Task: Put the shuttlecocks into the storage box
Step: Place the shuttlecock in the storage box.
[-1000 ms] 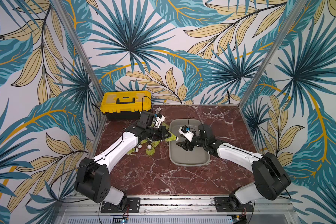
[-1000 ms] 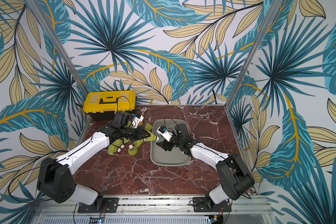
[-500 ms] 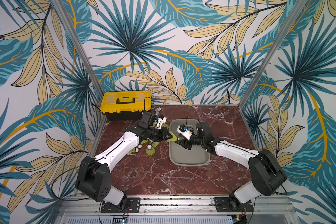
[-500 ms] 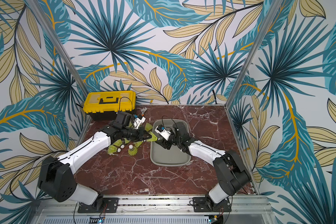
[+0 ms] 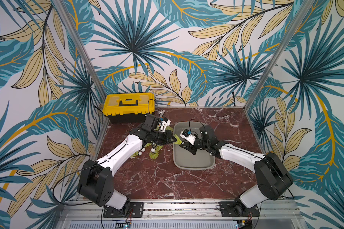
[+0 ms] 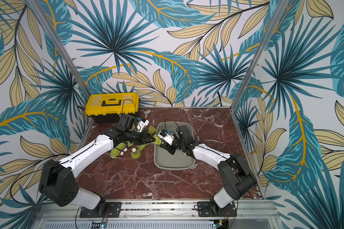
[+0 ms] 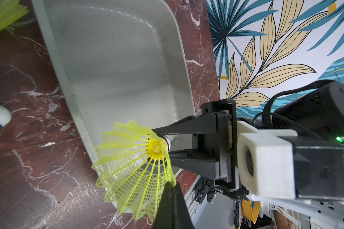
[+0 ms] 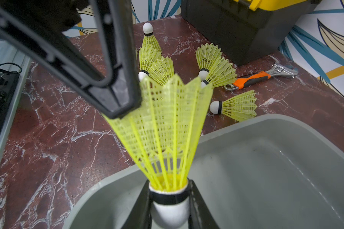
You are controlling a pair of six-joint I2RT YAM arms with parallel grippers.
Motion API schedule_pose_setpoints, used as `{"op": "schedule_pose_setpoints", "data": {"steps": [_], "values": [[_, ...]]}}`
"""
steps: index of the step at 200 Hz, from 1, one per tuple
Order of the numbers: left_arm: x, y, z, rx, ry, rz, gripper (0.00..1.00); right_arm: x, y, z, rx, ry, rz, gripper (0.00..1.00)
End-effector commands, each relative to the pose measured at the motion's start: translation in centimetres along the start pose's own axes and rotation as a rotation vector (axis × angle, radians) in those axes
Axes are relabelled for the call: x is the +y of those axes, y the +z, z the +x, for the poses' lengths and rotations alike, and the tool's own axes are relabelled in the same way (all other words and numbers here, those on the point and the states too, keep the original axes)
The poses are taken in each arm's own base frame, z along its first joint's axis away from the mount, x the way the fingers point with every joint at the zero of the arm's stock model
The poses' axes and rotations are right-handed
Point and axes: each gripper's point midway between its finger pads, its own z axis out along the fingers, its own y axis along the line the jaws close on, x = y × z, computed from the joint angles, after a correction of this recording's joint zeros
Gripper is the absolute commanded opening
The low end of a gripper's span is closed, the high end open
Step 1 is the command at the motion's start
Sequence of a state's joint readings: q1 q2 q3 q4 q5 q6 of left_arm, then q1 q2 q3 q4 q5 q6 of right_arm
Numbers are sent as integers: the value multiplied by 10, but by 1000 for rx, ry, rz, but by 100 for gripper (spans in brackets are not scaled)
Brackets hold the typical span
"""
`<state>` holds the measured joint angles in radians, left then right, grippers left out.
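Observation:
One neon yellow-green shuttlecock (image 8: 167,128) hangs over the left rim of the grey storage box (image 5: 195,167), and both grippers hold it. My left gripper (image 7: 172,183) is shut on the edge of its mesh skirt (image 7: 135,158). My right gripper (image 8: 169,200) is shut on its white tip. In both top views the two grippers meet tip to tip at this shuttlecock (image 5: 177,141) (image 6: 158,139). Several more shuttlecocks (image 5: 153,153) (image 8: 234,107) lie on the marble left of the box. What shows of the box's inside (image 8: 266,168) holds nothing.
A yellow-lidded black toolbox (image 5: 128,107) stands at the back left. An orange-handled wrench (image 8: 252,78) lies beside it, just behind the loose shuttlecocks. My left arm (image 5: 123,150) reaches over part of the pile. Patterned walls close in the table on three sides.
My right gripper has closed on the white tip of the shuttlecock in the left gripper. The left gripper has kept its hold.

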<state>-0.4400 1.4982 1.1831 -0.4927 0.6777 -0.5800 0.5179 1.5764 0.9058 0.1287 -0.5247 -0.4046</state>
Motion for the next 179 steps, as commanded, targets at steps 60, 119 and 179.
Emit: {"op": "schedule_pose_setpoints", "data": {"steps": [60,119,179], "values": [[-17,-8,0,37,128,-10,22,4,-6,3,43,-8,-11,22],[-6,-2,-1,47,150,-71,31,6,-8,-1,36,-9,-20,22],[-18,-14,-9,-25,213,-70,37,4,-7,3,47,5,-10,19]]}}
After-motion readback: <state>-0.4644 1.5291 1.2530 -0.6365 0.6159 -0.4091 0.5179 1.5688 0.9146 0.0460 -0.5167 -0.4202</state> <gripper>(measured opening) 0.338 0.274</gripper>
